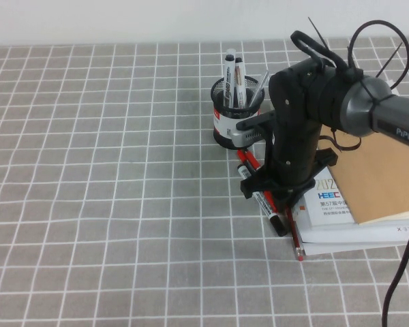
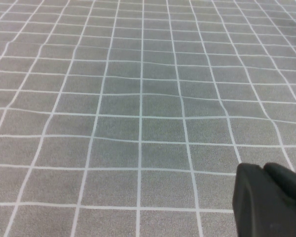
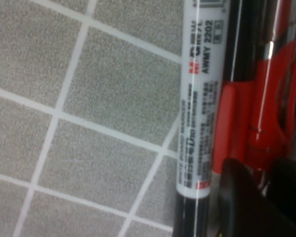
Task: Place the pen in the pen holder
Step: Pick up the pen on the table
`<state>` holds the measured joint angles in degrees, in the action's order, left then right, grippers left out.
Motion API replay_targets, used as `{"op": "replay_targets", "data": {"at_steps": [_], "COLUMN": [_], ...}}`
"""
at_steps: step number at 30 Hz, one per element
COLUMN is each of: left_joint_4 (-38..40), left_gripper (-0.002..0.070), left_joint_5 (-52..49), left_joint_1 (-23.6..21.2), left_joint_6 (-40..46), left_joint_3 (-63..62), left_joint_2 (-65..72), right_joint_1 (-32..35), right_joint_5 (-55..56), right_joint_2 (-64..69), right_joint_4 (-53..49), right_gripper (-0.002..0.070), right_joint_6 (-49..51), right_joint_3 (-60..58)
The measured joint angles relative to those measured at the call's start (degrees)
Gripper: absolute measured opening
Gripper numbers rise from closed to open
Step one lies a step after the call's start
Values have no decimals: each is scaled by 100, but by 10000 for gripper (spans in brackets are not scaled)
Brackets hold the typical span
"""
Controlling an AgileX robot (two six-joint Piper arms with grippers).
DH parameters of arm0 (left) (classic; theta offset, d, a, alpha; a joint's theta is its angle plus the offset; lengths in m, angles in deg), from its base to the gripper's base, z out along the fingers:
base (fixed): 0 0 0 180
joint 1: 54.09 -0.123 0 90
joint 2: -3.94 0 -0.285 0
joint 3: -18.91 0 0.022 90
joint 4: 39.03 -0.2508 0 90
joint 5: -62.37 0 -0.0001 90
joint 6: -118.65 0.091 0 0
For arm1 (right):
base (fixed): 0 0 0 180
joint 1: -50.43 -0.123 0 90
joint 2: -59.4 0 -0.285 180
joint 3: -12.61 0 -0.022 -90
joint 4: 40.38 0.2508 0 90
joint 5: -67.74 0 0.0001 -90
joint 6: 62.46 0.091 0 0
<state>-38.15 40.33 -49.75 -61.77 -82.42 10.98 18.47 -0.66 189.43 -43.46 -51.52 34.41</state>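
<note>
The pen (image 1: 267, 206), a thick marker with a white printed barrel, lies on the cloth in front of the pen holder (image 1: 233, 129), a black mesh cup with two markers standing in it. My right gripper (image 1: 276, 187) points down right over the pen, which it partly covers. In the right wrist view the pen's barrel (image 3: 200, 98) runs just beside my right gripper (image 3: 272, 195), not between its fingers, which look part open and empty. Red pens (image 3: 256, 113) lie behind them. My left gripper (image 2: 267, 197) is shut, empty, over bare cloth, and out of the high view.
Thin red pens (image 1: 248, 161) and a long red pencil (image 1: 296, 242) lie beside the marker. A stack of books (image 1: 368, 184) sits right of them. The grey checked cloth (image 1: 109, 191) covers the table.
</note>
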Motion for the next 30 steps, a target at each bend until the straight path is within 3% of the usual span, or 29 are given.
{"op": "replay_targets", "data": {"at_steps": [13,21,30], "left_joint_4": [0,0,0], "left_gripper": [-5,-5,-5], "left_joint_5": [0,0,0], "left_joint_1": [0,-48,-48], "left_joint_6": [0,0,0], "left_joint_3": [0,0,0], "left_joint_2": [0,0,0], "right_joint_1": [3,3,3], "right_joint_5": [-77,292,555], "right_joint_2": [-259,-259,-68], "right_joint_4": [-103,-79,-4], "right_gripper": [127,291,265], "right_joint_6": [0,0,103], "right_joint_3": [86,98,108]}}
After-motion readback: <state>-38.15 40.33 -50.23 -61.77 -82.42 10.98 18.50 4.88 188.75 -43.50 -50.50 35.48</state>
